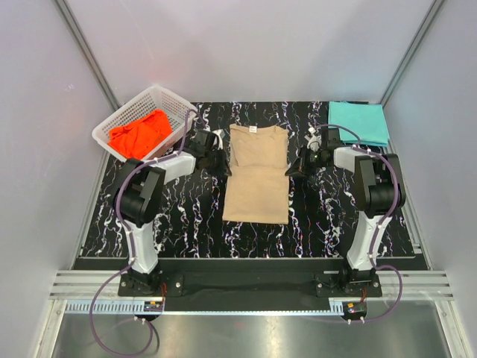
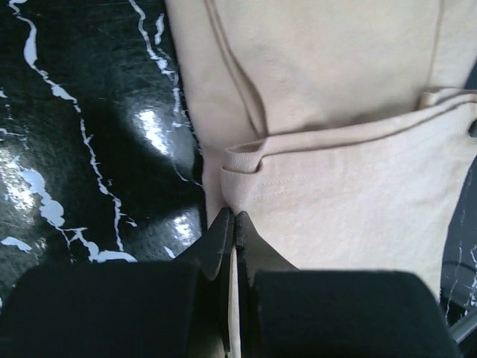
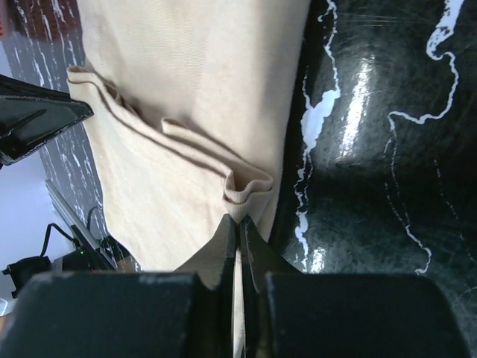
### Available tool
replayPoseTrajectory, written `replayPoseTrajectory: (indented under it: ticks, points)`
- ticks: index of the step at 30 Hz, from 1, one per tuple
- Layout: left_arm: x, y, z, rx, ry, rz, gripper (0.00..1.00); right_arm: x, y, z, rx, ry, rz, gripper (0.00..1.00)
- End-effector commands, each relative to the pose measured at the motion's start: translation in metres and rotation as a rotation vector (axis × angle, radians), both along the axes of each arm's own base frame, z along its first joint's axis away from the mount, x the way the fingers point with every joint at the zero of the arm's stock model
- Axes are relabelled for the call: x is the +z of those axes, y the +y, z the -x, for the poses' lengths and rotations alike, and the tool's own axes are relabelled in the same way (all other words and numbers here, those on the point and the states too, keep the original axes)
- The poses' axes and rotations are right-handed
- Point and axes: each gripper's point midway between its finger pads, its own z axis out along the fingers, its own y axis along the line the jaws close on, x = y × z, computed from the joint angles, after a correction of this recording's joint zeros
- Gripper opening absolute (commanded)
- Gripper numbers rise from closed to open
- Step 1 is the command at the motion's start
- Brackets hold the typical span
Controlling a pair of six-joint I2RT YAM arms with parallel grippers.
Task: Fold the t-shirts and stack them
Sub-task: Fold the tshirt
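You have the tan t-shirt (image 1: 257, 179) lying flat at the middle of the bench (image 1: 186, 224), collar toward the far edge. Both sleeves are turned inward, so it reads as a long rectangle.

Your left fingers (image 2: 227, 224) are clenched on its left edge. A thin strip of tan cloth shows pinched between them, at a corner of the bottom hem, which lies folded over the body. Your right fingers (image 3: 229, 227) are likewise clenched on the opposite edge, with cloth between the tips and the other corner of that hem bunched just ahead of them. Seen from above, both arms reach inward and meet the shirt at about mid-length — one on each side.

The teal t-shirt (image 1: 359, 121) lies flat as a neat rectangle at the far right corner of the bench, well apart from the tan one. The orange-red t-shirt (image 1: 140, 133) sits crumpled inside the white lattice basket (image 1: 160, 93) at the far left corner — just beyond your left arm.
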Motion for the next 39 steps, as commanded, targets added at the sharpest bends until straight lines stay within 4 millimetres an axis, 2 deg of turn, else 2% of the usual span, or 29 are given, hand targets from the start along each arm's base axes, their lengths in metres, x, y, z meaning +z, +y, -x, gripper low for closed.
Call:
replayPoseTrajectory:
  ticks: [1, 3, 4, 6, 9, 10, 13, 14, 15, 16, 17, 18, 19, 21, 24, 25, 26, 29, 34, 39]
  points:
    - [0.007, 0.005, -0.025, 0.054, -0.058, 0.006, 0.01, 0.012, 0.0, -0.024, -0.002, -0.087, 0.0, 0.07]
    - [0.001, 0.005, -0.026, 0.054, -0.047, -0.002, 0.06, 0.006, 0.0, -0.027, -0.003, -0.069, 0.003, 0.13]
    - [0.001, 0.004, -0.026, 0.048, -0.043, 0.001, 0.2, 0.003, 0.0, -0.028, -0.006, -0.062, 0.006, 0.21]
    - [0.0, 0.003, -0.027, 0.034, -0.043, 0.002, 0.34, 0.001, -0.001, -0.028, -0.011, -0.056, 0.012, 0.27]
    - [0.004, 0.005, -0.025, 0.026, -0.047, -0.004, 0.46, 0.006, -0.005, -0.027, -0.026, -0.056, 0.034, 0.41]
    - [0.005, 0.007, -0.023, 0.029, -0.041, -0.013, 0.5, 0.013, -0.007, -0.029, -0.037, -0.07, 0.047, 0.47]
    - [0.022, 0.013, -0.019, 0.049, -0.065, -0.025, 0.5, 0.021, -0.014, -0.021, -0.078, -0.032, 0.092, 0.5]
    - [0.022, 0.017, -0.013, 0.059, -0.057, -0.032, 0.51, 0.028, -0.017, -0.012, -0.092, -0.009, 0.102, 0.51]
    - [0.034, 0.022, -0.01, 0.078, -0.07, -0.041, 0.52, 0.031, -0.019, -0.006, -0.101, 0.003, 0.115, 0.52]
    - [0.035, 0.027, -0.005, 0.095, -0.063, -0.053, 0.53, 0.032, -0.025, -0.002, -0.124, 0.016, 0.147, 0.53]
    - [0.03, 0.033, 0.004, 0.118, -0.036, -0.067, 0.53, 0.038, -0.027, 0.012, -0.144, 0.045, 0.155, 0.54]
    - [0.038, 0.036, 0.01, 0.127, -0.039, -0.064, 0.54, 0.04, -0.028, 0.019, -0.155, 0.06, 0.157, 0.56]
    - [0.029, 0.038, 0.025, 0.121, -0.008, -0.06, 0.54, 0.043, -0.028, 0.031, -0.174, 0.085, 0.155, 0.57]
    - [0.036, 0.029, 0.04, 0.098, 0.009, 0.014, 0.53, 0.044, -0.027, 0.05, -0.172, 0.123, 0.16, 0.58]
    - [0.029, 0.019, 0.072, 0.046, 0.052, 0.064, 0.53, 0.041, -0.027, 0.082, -0.173, 0.154, 0.178, 0.6]
    - [0.021, 0.019, 0.085, 0.033, 0.077, 0.056, 0.54, 0.04, -0.027, 0.096, -0.17, 0.165, 0.172, 0.61]
    - [0.021, 0.012, 0.095, 0.004, 0.078, 0.059, 0.54, 0.038, -0.027, 0.102, -0.171, 0.165, 0.169, 0.61]
    - [0.009, 0.006, 0.116, -0.021, 0.098, 0.041, 0.55, 0.032, -0.024, 0.119, -0.17, 0.174, 0.148, 0.63]
    - [-0.014, 0.017, 0.134, 0.013, 0.145, -0.026, 0.53, 0.015, -0.005, 0.141, -0.114, 0.216, 0.113, 0.63]
    - [-0.024, 0.027, 0.143, 0.043, 0.156, -0.063, 0.53, 0.001, 0.007, 0.152, -0.081, 0.24, 0.102, 0.61]
